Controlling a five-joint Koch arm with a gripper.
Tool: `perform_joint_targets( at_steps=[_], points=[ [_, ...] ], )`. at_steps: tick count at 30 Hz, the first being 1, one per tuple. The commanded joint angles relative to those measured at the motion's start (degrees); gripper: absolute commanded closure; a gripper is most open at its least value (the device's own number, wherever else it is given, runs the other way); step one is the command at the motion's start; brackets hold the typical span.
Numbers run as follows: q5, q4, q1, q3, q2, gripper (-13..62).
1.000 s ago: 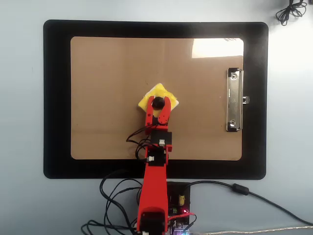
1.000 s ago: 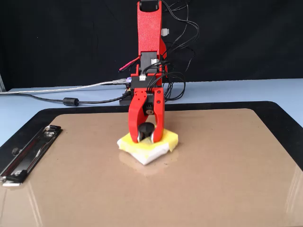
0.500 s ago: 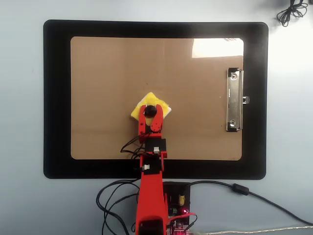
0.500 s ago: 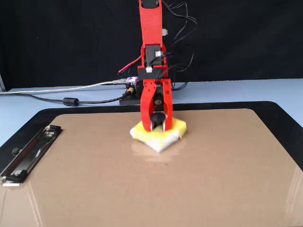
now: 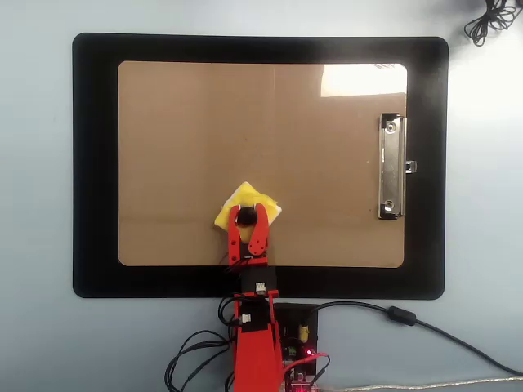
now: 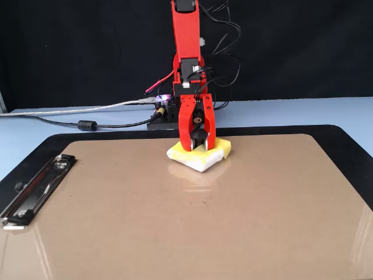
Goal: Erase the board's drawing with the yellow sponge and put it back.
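Observation:
The yellow sponge (image 5: 245, 202) (image 6: 199, 157) lies flat on the brown board (image 5: 188, 131) (image 6: 175, 227), close to the board's edge nearest the arm's base. My red gripper (image 5: 246, 214) (image 6: 199, 140) is shut on the sponge's round black knob and presses the sponge against the board. The silver clip (image 5: 392, 167) (image 6: 32, 189) sits on one short edge of the board. No drawing shows on the brown surface in either view.
The board rests on a larger black mat (image 5: 94, 163) (image 6: 349, 151). The arm's base with its electronics and cables (image 5: 294, 339) (image 6: 160, 114) stands just beyond the mat. A coiled black cable (image 5: 490, 16) lies at the far corner of the table.
My gripper has dragged the sponge across the board toward the arm's base, from the board's middle to near its edge. The grip on the knob is unchanged.

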State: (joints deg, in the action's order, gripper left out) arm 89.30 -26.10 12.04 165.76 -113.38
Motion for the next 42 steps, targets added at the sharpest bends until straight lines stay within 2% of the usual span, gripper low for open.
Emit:
perform_joint_targets(
  at_steps=[1,5,13,22,28,42],
  points=[
    [1.14,-0.26,0.62,-0.26,-1.32,57.7],
    [1.23,2.72,2.20,-6.77,-1.76,57.7],
    [9.14,19.25,20.04,-27.51,-2.81,57.7],
    [13.71,20.39,43.77,-28.83,-2.37,57.7],
    [13.54,20.21,48.25,-28.83,1.14,57.7],
    [13.18,20.04,48.25,-28.83,7.65,57.4]
  ],
)
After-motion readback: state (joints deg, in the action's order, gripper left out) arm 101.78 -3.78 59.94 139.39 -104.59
